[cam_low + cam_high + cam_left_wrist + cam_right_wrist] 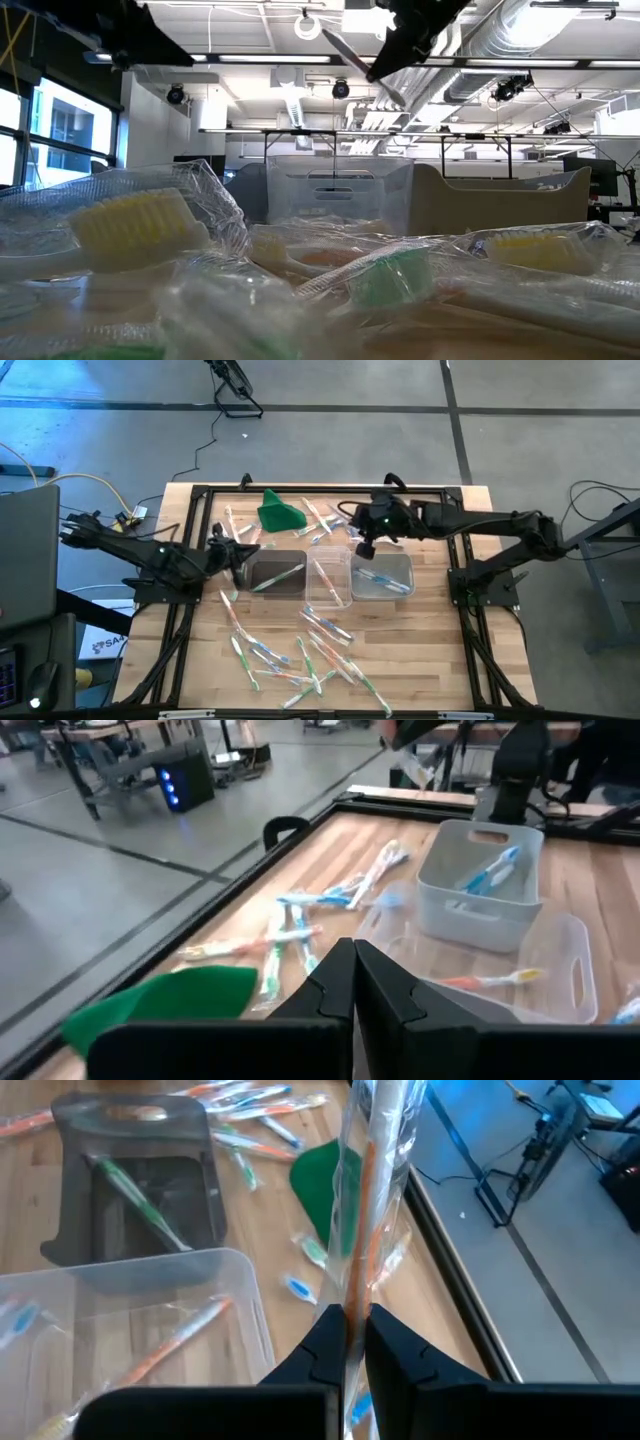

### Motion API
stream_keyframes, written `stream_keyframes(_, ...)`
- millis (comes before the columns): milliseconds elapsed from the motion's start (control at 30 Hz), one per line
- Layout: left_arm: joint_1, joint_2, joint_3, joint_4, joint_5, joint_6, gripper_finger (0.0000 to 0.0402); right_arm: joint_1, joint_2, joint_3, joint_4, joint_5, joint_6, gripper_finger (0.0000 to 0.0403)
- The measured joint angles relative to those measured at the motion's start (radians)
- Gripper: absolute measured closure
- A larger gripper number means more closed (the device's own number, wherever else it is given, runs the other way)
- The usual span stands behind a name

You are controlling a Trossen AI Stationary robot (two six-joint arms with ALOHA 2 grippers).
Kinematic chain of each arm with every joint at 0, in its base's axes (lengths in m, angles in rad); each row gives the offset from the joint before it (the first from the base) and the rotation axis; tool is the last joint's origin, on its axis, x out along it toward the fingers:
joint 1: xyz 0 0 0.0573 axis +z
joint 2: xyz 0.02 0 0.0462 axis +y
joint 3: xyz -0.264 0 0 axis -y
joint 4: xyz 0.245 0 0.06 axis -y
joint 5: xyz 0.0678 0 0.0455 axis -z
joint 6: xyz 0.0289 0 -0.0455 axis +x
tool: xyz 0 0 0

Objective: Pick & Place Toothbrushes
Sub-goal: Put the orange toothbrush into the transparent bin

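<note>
The right arm stretches in from its side, its claw (pixel 366 547) raised in the air with fingers (pixel 318 1342) pinched together. The left arm reaches in low from the opposite side, its claw (pixel 238 556) fully closed.

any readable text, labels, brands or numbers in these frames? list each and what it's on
None can be read.
White box under the table's left edge, high view: dark print, too small and blurred to make out.
Toothbrushes, their clear wrappers and the three tubs: no legible print in any view.
Wrapped orange toothbrush in the right gripper: no readable marking.
Left gripper: no markings.
</note>
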Motion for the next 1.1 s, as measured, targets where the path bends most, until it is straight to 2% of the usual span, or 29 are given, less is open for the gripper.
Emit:
stream_keyframes(167,0.008,-0.001,-0.104,0.228,0.005,0.106,0.0401,0.027,0.035,0.0,0.071,0.001,0.007,0.0389)
stream_keyframes(233,0.04,-0.001,-0.12,0.295,0.058,0.142,0.0401,0.04,0.039,0.0,0.099,0.0,0.008,0.0389)
stream_keyframes(500,0.297,0.031,-0.122,0.421,0.472,0.187,0.0401,0.087,0.039,0.0,0.201,-0.002,0.034,0.0389)
stream_keyframes(667,0.448,0.113,-0.123,0.544,0.722,0.187,0.0401,0.101,0.058,0.0,0.233,-0.002,0.057,0.0389)
stream_keyframes(800,0.527,0.203,-0.123,0.698,0.908,0.187,0.0401,0.108,0.088,0.0,0.265,-0.001,0.063,0.0389)
stream_keyframes(867,0.549,0.249,-0.123,0.772,0.944,0.187,0.0402,0.108,0.109,-0.001,0.268,0.0,0.076,0.0389)
stream_keyframes(1100,0.577,0.367,-0.123,0.925,0.945,0.187,0.0401,0.12,0.166,0.001,0.316,0.001,0.129,0.0389)
